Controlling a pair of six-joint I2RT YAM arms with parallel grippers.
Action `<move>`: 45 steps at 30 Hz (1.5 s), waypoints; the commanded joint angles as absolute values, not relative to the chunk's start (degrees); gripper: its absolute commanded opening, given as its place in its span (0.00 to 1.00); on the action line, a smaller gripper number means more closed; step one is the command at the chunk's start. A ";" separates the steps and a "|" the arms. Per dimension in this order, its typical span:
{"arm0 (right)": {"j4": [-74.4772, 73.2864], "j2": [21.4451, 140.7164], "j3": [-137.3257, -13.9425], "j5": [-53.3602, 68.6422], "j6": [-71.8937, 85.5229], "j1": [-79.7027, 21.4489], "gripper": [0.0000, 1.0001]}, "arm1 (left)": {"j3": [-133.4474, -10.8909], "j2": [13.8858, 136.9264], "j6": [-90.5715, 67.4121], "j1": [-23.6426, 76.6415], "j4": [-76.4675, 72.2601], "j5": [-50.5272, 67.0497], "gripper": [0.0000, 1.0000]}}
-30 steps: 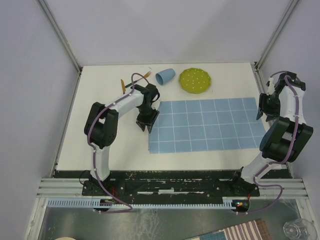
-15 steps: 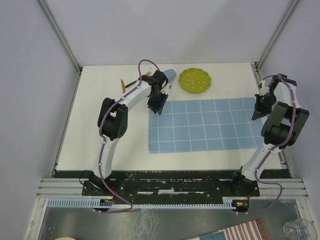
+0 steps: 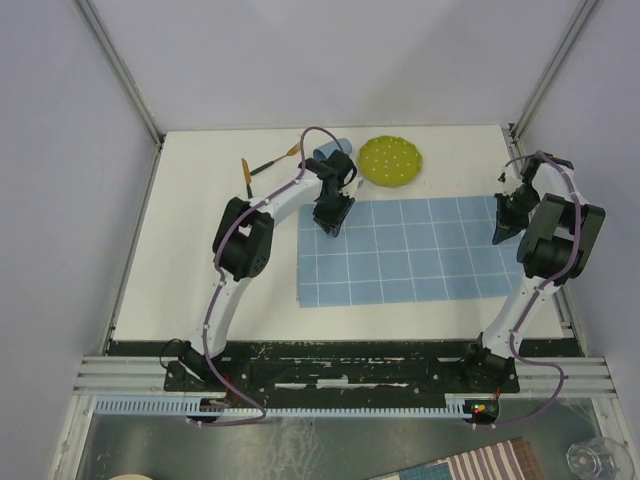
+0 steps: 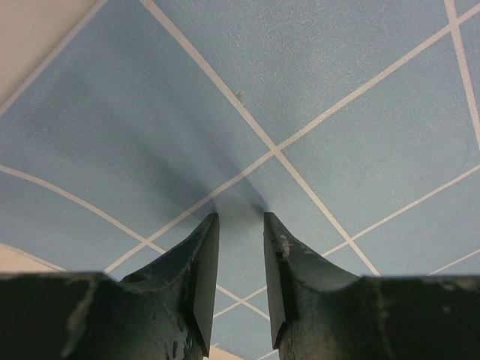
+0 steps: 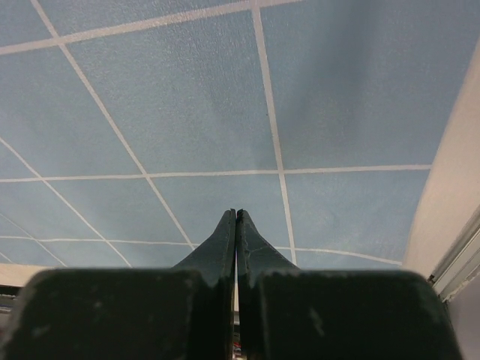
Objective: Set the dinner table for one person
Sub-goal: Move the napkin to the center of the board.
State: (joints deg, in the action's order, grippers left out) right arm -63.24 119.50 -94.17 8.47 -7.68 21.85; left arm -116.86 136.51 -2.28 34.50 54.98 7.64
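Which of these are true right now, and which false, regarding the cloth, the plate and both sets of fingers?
1. The green plate sits on the blue cloth. False: it rests on the white table, beyond the cloth's far edge.
2. The right fingers are pressed together. True.
3. The left fingers show a gap between them. True.
4. The left fingers hang over bare table. False: they are over the cloth, near its far left corner.

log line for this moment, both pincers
left pincer: narrowly open, over far-left corner of light-blue white-gridded cloth | right pincer: shut, at cloth's right edge | round green plate, light-blue cup: off cloth
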 commanded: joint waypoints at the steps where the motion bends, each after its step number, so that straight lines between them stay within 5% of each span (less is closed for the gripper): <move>1: -62.98 121.09 -94.48 6.38 -9.80 20.92 0.02 | -113.04 136.34 -2.55 34.48 54.06 6.71 0.37; 15: -62.06 122.76 -90.33 7.34 -10.23 12.89 0.02 | -95.37 124.73 -0.05 30.91 51.07 -0.14 0.34; 29: -61.19 118.46 -91.78 10.10 -10.46 8.28 0.03 | -93.46 120.56 1.49 26.61 50.55 -2.55 0.32; 34: -59.84 113.60 -91.94 7.12 -10.08 9.04 0.14 | -95.30 119.69 1.66 26.44 50.80 -2.38 0.32; 38: -60.46 110.53 -93.15 6.51 -10.05 11.64 0.32 | -98.99 119.10 2.17 26.37 50.80 -1.39 0.33; 45: -62.79 113.36 -97.01 6.19 -11.09 16.19 0.45 | -108.85 122.18 2.72 26.40 50.73 3.04 0.44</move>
